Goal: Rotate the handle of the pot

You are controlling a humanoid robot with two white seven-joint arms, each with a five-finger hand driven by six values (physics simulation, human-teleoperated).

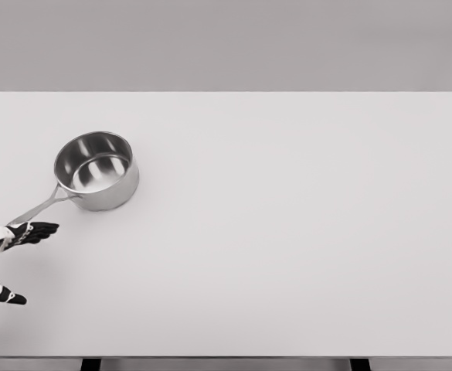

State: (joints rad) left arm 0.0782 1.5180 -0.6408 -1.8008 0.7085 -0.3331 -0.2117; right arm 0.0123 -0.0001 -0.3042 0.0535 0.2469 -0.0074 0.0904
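A shiny steel saucepan (96, 171) stands upright on the left part of the white table (287, 232). Its thin metal handle (34, 209) runs down and to the left from the pot's wall. My left hand (13, 259) comes in at the lower left edge, right at the handle's free end. Its black fingers (36, 230) reach out flat just under that end, and the thumb (1, 294) is spread well below them. The hand is open and holds nothing. Whether a fingertip touches the handle I cannot tell. The right arm does not show.
The table's far edge (226, 93) meets a plain grey wall. Its front edge (226, 357) runs along the bottom, with two dark legs below it.
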